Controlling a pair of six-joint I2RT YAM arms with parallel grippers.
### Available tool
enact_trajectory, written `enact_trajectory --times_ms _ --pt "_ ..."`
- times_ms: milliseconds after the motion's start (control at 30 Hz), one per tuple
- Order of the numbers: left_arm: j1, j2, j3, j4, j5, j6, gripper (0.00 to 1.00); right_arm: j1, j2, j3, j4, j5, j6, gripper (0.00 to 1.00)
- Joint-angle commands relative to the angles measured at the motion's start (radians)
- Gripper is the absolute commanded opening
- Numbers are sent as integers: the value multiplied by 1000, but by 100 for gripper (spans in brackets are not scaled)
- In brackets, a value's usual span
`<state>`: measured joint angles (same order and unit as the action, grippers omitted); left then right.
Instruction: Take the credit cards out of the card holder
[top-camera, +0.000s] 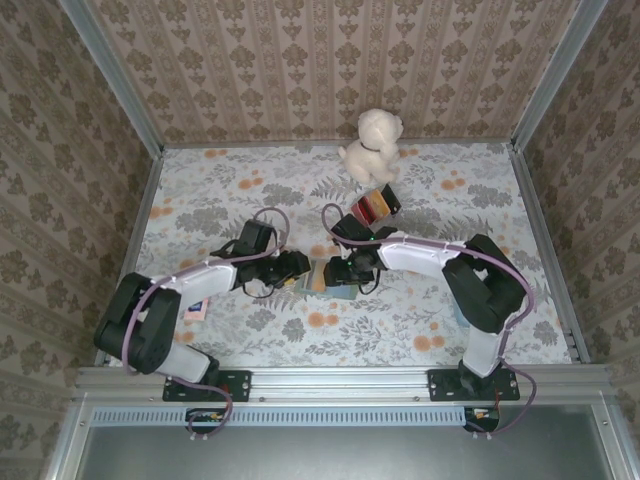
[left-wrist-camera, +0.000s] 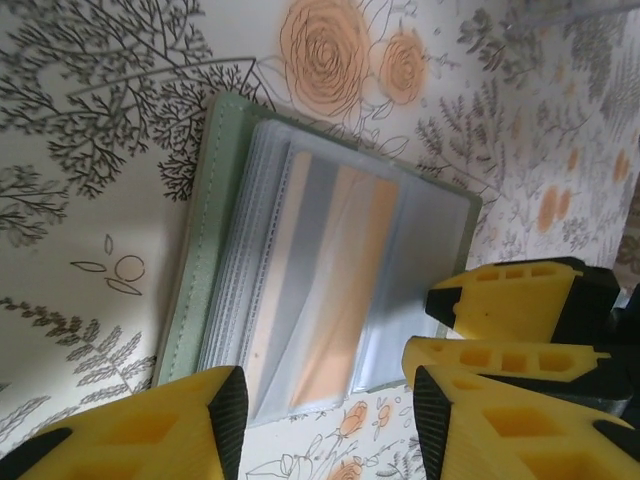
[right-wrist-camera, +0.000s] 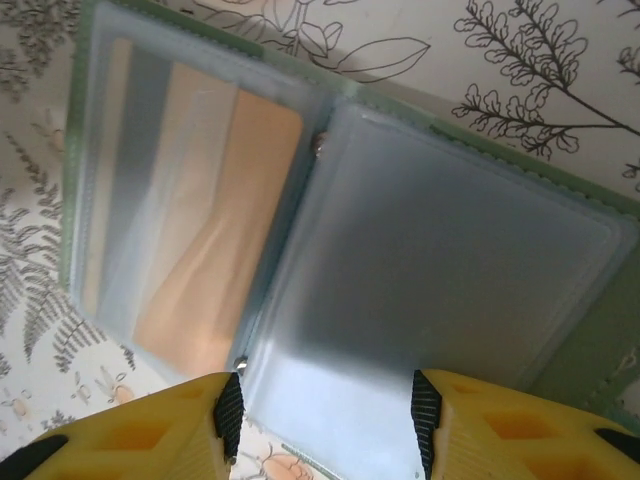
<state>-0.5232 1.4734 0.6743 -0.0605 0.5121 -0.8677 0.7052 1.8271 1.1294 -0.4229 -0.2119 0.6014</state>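
The sage-green card holder (top-camera: 322, 280) lies open on the floral table between both arms. In the left wrist view its green cover (left-wrist-camera: 200, 250) edges a stack of clear sleeves, and the top sleeve holds an orange-and-grey credit card (left-wrist-camera: 330, 290). My left gripper (left-wrist-camera: 325, 425) is open, its tips astride the sleeves' near edge. The right wrist view shows the same card (right-wrist-camera: 200, 230) on the left page and a light blue panel (right-wrist-camera: 440, 270) on the right. My right gripper (right-wrist-camera: 325, 430) is open over that panel's near edge; its yellow fingers (left-wrist-camera: 510, 300) also show beside the holder.
A red-yellow-black striped block (top-camera: 375, 205) lies behind the right gripper, with a cream plush dog (top-camera: 372, 143) further back. A small blue-and-pink card (top-camera: 195, 308) rests by the left arm's base. Patterned walls enclose the table on three sides.
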Motion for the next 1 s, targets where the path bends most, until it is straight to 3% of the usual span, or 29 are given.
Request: enact_trajectory --times_ms 0,333,967 --pt "-17 46 59 -15 19 37 49 -7 47 58 -56 11 -40 51" --pt "-29 143 117 -96 -18 61 48 -31 94 91 -96 -1 -134 50" --pt "-70 168 152 -198 -102 89 53 -37 107 57 -73 -3 -125 47"
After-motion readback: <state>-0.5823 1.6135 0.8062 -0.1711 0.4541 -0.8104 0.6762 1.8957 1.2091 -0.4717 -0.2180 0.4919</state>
